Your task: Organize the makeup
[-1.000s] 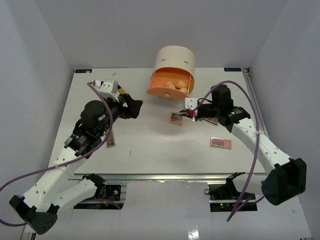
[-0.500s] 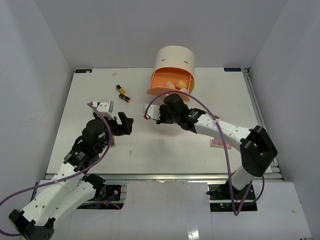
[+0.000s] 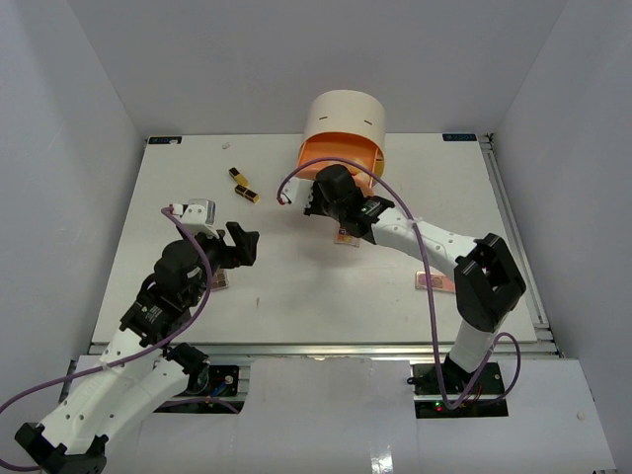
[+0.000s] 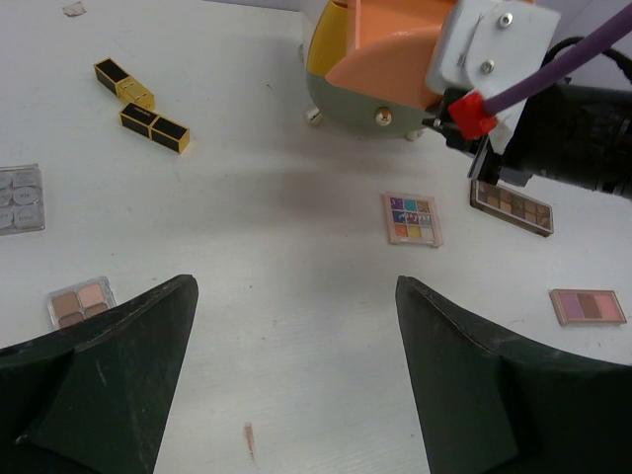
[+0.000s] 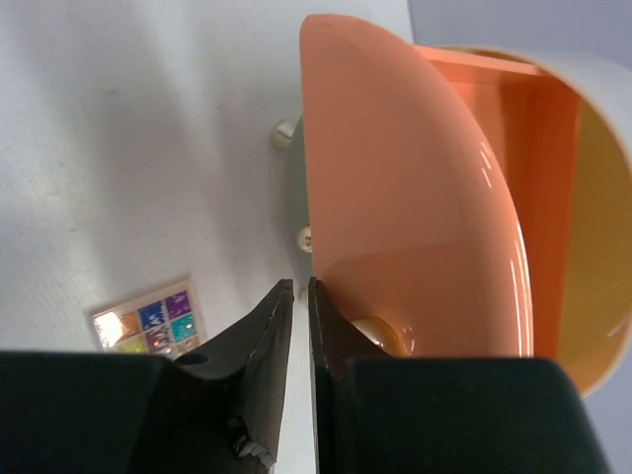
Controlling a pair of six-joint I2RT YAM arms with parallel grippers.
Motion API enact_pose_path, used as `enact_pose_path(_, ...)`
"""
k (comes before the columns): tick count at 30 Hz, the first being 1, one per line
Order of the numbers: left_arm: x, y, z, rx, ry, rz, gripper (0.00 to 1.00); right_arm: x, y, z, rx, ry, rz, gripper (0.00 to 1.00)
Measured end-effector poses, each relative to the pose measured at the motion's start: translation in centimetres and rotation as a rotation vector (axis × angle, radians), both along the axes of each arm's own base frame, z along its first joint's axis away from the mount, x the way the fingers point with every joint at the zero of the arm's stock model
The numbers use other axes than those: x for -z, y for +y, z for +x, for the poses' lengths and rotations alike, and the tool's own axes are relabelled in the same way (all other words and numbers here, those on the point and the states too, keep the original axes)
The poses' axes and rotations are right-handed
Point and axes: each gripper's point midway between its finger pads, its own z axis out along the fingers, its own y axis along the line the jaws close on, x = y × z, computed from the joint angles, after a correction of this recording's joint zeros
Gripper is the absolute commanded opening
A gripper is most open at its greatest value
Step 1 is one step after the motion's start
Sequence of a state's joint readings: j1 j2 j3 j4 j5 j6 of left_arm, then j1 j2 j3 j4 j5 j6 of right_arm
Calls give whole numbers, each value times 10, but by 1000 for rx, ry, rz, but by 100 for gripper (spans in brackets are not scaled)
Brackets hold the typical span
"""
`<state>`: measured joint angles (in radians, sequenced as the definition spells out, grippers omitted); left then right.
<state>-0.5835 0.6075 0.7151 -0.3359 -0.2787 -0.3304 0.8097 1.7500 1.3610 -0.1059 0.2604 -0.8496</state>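
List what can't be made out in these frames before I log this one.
- Inside of the orange drawer: top view, the right arm covers it; wrist views show only part of it.
- The grey palette: left wrist view, cut off by the left edge.
- The brown palette: left wrist view, corner behind a finger of the left gripper.
- Whether the right gripper touches the drawer: right wrist view, contact point not visible.

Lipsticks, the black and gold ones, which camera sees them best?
The left wrist view: the lipsticks lie large and clear on the table, gold bands showing. The top view shows them only as tiny dark bits. The right wrist view does not show them.
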Motion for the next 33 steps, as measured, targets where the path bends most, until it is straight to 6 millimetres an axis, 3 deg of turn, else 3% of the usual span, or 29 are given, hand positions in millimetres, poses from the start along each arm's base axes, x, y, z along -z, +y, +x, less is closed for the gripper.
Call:
enact_pose_path(6,0,0,0,0,0,-1,92,-20,-8,20,27,-24,35,18)
enact_pose_path(13,1,0,0,0,3,1,92,-20,-23,47,68,-17,44,18)
enact_pose_path(25,8,-3,4,4,27,14,93,-37,-37,91,89,-24,114,19)
enact_pose_path(33,12,-6,5,8,40,21,95,-23,-39,103,73,37,142,21)
